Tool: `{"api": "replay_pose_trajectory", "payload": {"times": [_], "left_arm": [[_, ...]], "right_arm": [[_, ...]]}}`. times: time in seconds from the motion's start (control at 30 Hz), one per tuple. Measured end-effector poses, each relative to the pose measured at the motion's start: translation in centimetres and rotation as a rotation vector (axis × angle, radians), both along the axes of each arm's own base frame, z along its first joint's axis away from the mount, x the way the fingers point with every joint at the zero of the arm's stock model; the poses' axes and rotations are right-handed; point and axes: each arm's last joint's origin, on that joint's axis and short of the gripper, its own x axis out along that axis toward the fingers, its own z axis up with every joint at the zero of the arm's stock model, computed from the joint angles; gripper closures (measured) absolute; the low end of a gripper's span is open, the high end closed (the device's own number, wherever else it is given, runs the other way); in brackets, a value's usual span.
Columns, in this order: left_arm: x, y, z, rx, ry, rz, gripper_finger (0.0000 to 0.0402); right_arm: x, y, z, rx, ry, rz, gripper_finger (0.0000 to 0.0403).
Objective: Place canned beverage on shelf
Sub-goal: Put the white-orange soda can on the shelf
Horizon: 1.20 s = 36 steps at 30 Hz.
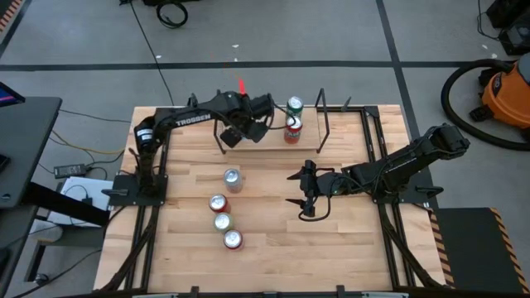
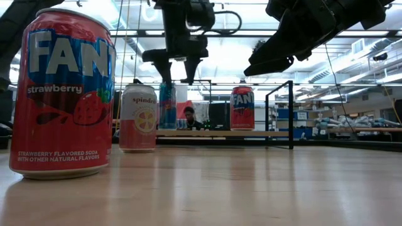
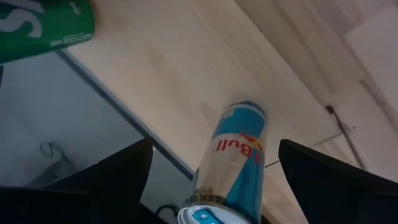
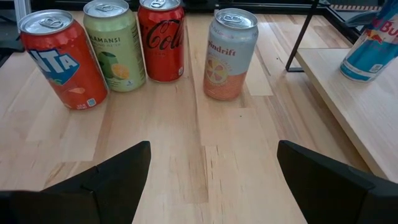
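Nearest the low camera, I am seeing a strawberry soda can (image 2: 63,94) standing at the front of the desk (image 1: 273,248), with three more cans lined up behind it toward the middle, the pale Spindrift can (image 4: 229,53) last in that row. My right hand (image 1: 303,191) is hovering over the middle of the desk with its jaws wide apart and nothing between them. Farther back, the shelf (image 1: 273,146) is carrying a green can (image 1: 295,106) and a red can (image 1: 291,128) toward its right end. My left hand (image 1: 245,124) is hanging over the shelf's left part, fingers spread on either side of the slim blue can (image 3: 233,162) without pinching it, so I judge that can is standing on the plank, though its base is hard to make out. The risk I am watching is in backing the left hand away: a finger brushing that tall, narrow can could tip it off the plank, or the wrist could catch the black rod upright (image 1: 220,135).
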Motion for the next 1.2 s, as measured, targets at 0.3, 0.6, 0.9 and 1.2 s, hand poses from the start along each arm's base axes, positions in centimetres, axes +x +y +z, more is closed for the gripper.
{"api": "replay_pose_trajectory", "payload": {"times": [0.3, 0.6, 0.9, 1.2], "left_arm": [[1.4, -4.7, 0.1, 0.011, -0.113, 0.164, 0.004], [2.2, -10.1, 0.0, -0.145, -0.307, 0.497, 0.004], [0.5, -17.0, -0.4, -0.214, -0.192, 0.587, 0.004], [0.1, -20.6, -0.9, -0.188, -0.219, 0.521, 0.004]], "right_arm": [[0.0, -0.1, 0.0, -0.031, -0.004, -0.034, 0.0041], [0.0, -0.2, 0.0, -0.039, -0.006, -0.048, 0.0041], [0.0, -0.1, 0.0, 0.028, -0.012, -0.061, 0.0041], [-0.3, -0.2, -0.5, 0.06, 0.043, -0.074, 0.0041]]}}
